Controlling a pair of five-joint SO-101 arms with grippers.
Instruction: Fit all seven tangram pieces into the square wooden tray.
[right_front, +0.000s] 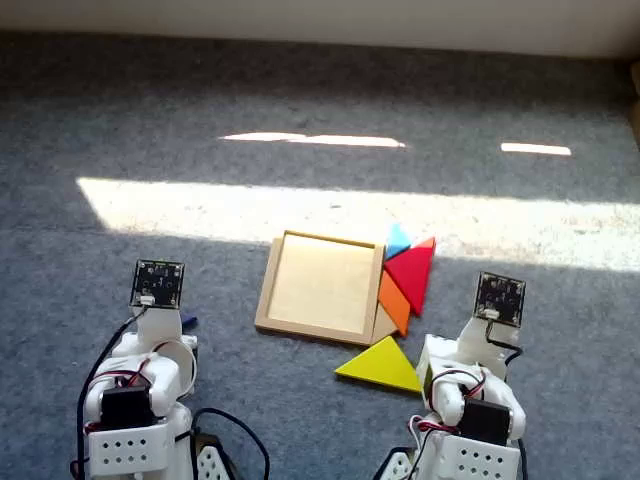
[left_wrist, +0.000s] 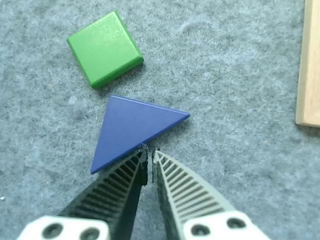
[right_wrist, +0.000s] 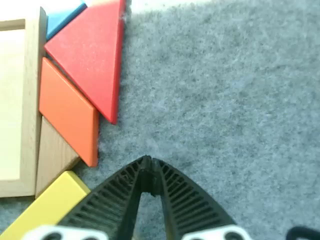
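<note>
The square wooden tray (right_front: 270, 290) lies on the grey carpet with nothing in it. Against its right side sit a light blue piece (right_front: 397, 240), a red triangle (right_front: 412, 270), an orange parallelogram (right_front: 394, 300) and a plain wood triangle (right_front: 382, 322). A yellow triangle (right_front: 382, 365) lies in front of them. In the left wrist view a dark blue triangle (left_wrist: 132, 127) and a green square (left_wrist: 105, 48) lie on the carpet. My left gripper (left_wrist: 149, 150) is shut, its tips at the blue triangle's edge. My right gripper (right_wrist: 149, 162) is shut over bare carpet beside the orange parallelogram (right_wrist: 70, 110).
Both arms rest at the near edge, left arm (right_front: 150, 350) and right arm (right_front: 480, 370). A bright band of sunlight (right_front: 300, 210) crosses the carpet behind the tray. Open carpet spreads to the far side and both flanks.
</note>
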